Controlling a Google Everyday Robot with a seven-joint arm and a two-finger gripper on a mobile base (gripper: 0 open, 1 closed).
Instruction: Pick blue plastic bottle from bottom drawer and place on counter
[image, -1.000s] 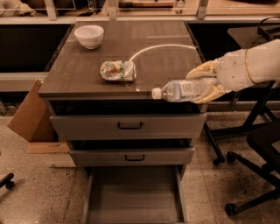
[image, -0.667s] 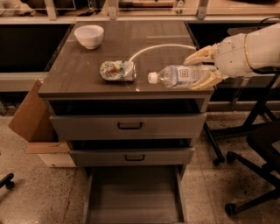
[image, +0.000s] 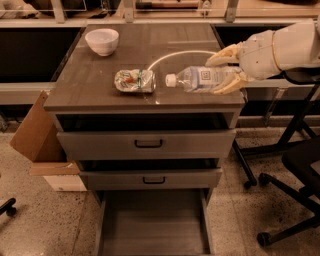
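The counter (image: 85, 87) carries a bowl (image: 102, 41) at rear left and a snack packet (image: 134, 81) at centre front. Just right of the packet, the blue plastic bottle (image: 200, 79) is horizontal, cap leftward, gripped by the claw (image: 213, 76) reaching in from the right. The bottom drawer (image: 155, 227) projects forward beneath two upper drawers (image: 145, 145).

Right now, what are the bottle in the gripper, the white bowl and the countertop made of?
Grey-brown wood-grain counter: likely laminate, faint sheen. Small clear bottle: see-through glossy plastic, white cap; the gripper holds it at the counter's right side, jaws shut on it. White round bowl: smooth, ceramic or plastic, cannot tell.
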